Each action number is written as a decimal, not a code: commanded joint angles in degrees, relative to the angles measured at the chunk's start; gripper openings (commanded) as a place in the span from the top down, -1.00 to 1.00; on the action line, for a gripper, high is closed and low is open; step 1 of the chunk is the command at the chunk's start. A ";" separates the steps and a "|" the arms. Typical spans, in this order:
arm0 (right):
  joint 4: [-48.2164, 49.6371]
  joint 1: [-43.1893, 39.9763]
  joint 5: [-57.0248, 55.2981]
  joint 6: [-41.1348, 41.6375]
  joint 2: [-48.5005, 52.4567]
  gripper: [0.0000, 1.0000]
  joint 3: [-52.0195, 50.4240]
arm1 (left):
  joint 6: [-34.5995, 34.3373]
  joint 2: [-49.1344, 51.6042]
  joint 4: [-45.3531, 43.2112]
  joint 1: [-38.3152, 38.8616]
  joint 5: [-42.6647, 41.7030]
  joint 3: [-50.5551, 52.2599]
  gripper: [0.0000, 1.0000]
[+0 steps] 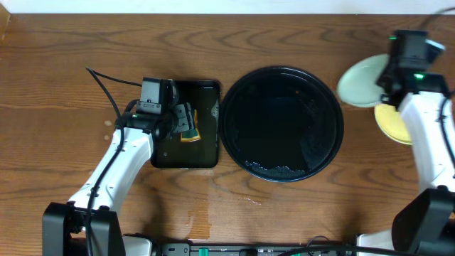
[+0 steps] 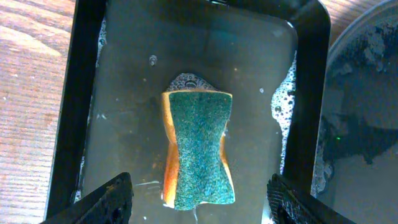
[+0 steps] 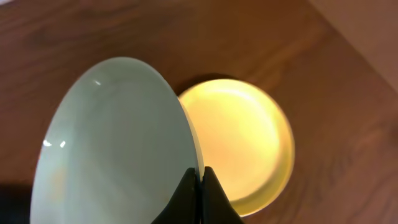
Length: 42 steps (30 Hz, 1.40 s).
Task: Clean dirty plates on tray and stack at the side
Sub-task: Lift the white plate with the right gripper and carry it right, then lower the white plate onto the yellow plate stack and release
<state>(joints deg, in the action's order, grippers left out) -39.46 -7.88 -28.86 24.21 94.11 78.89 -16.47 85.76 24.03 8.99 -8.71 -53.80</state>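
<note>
The round black tray (image 1: 327, 96) sits mid-table with no plates on it, only foam near its front rim. My right gripper (image 3: 199, 177) is shut on the rim of a mint-white plate (image 3: 118, 143), held tilted above the table at the far right; the plate also shows in the overhead view (image 1: 362, 82). A pale yellow plate (image 3: 239, 140) lies flat on the wood beneath it, seen overhead too (image 1: 392, 122). My left gripper (image 2: 198, 194) is open over a green-and-orange sponge (image 2: 200, 149), not touching it. A third plate is not visible.
The sponge lies in a small rectangular black tray (image 1: 207, 146) of soapy water, left of the round tray; its rim shows in the left wrist view (image 2: 69, 106). A black cable (image 1: 106, 89) runs across the wood at the left.
</note>
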 commanded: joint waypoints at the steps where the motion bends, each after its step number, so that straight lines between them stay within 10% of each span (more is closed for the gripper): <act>1: -0.17 -4.72 0.28 4.52 -1.09 0.98 0.00 | 0.13 0.02 0.15 -0.35 -0.22 0.02 -0.40; 14: 0.15 -20.06 12.79 4.44 -1.07 0.98 -0.70 | 0.13 0.02 0.13 -0.35 -0.22 0.02 -0.40; 24: 2.40 -18.14 29.16 -4.61 -1.05 0.48 -0.98 | 0.13 0.02 0.15 -0.35 -0.22 0.02 -0.40; 42: 10.62 -17.16 36.48 -4.52 10.75 0.47 -9.31 | 0.13 0.02 0.15 -0.35 -0.22 0.02 -0.40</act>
<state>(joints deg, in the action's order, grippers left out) -29.15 -25.28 5.23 20.29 103.13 69.82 -16.47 85.76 24.01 8.99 -8.69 -53.80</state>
